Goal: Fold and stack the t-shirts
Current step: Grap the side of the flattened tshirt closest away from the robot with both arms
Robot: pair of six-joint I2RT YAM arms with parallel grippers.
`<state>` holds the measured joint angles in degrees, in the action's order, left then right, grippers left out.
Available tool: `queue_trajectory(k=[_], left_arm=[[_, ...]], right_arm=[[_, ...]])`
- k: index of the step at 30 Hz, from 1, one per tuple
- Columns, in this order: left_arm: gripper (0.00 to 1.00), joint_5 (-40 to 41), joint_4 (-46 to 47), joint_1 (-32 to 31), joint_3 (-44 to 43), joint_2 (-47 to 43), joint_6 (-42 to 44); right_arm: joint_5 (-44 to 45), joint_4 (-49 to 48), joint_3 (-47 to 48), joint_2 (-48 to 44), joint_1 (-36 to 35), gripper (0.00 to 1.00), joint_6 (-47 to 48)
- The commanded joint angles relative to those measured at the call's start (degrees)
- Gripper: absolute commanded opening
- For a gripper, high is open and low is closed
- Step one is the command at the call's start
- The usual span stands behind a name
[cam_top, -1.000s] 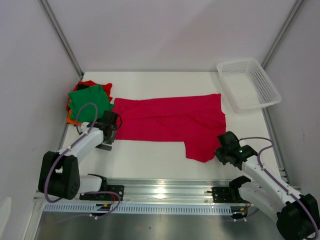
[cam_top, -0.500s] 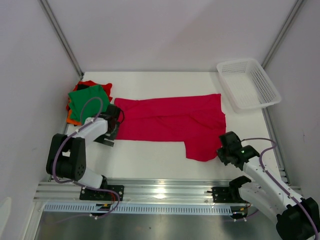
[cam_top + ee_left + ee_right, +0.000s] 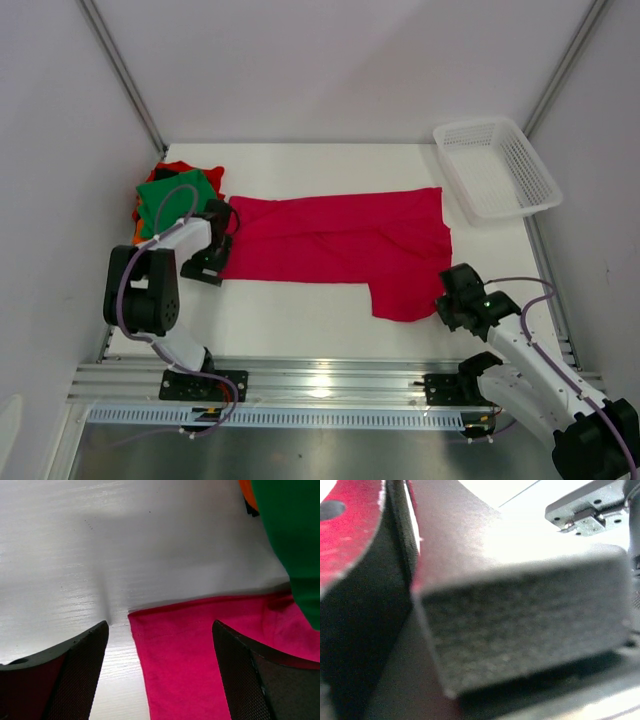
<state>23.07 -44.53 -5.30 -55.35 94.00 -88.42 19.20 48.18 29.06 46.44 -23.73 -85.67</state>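
The crimson t-shirt [image 3: 335, 250] lies spread mid-table, soft and creased, and its near-left corner sits between my left gripper [image 3: 159, 625] fingers [image 3: 80, 665] — dark, mesh-textured, spread wide. A folded green t-shirt [image 3: 175, 195] tops the far-left pile. My right gripper [image 3: 452, 300] is pressed together beside the drooping sleeve.

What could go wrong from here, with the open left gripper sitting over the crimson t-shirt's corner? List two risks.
1. The left gripper straddles only the thin corner of the crimson t-shirt, so closing might catch a single layer or slip off.
2. The green t-shirt lies right beside that edge; a lift could snag it and drag it along.
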Motion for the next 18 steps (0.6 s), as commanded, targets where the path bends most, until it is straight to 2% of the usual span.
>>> queue_trajectory(k=[1,8,15,18], left_arm=[[0.87,-2.3,-4.0,1.9,-5.5,2.6,0.7],[0.87,-2.9,-7.5,2.4,-11.0,7.1,1.5],[0.85,-4.2,-6.4,2.8,-9.9,6.7,2.8],[0.85,-5.0,-6.3,2.8,-6.7,5.1,2.3]], right_arm=[[1.6,0.3,2.1,-0.1,0.3,0.0,-1.5],[1.7,-1.1,2.5,1.0,0.4,0.0,-1.9],[2.2,-0.5,2.2,0.1,0.8,0.0,-2.3],[2.1,-0.2,1.7,-0.3,0.9,0.0,-2.8]])
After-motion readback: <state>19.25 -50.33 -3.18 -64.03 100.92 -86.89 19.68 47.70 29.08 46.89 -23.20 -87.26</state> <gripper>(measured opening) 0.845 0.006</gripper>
